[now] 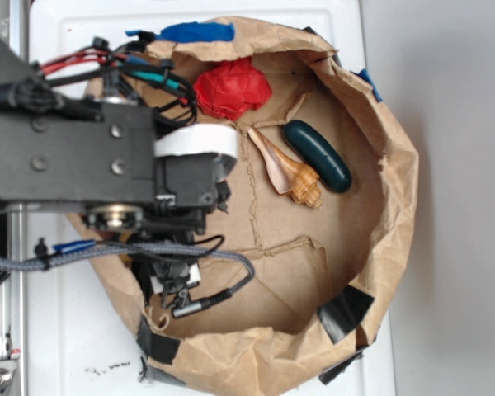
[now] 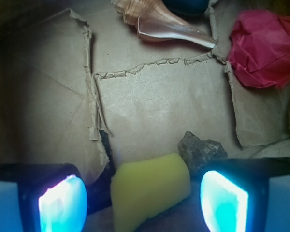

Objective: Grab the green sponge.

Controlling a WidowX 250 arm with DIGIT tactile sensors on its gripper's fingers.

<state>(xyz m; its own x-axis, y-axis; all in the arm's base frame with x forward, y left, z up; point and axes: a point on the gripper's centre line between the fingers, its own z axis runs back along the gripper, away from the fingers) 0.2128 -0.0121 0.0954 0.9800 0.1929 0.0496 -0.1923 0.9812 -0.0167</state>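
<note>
- End effector (image 2: 142,203): I see it spread wide, green sponge (image 2: 150,191) between its fingers, untouched.
- Grey stone (image 2: 201,151): touching sponge's far corner.
- Seashell (image 2: 159,24), red crumpled paper (image 2: 266,48), dark-green capsule (image 1: 318,155): well apart.

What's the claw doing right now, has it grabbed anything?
Gripper: open, holding nothing. The green sponge sits between its two fingers, which stand apart on either side of it.
</note>
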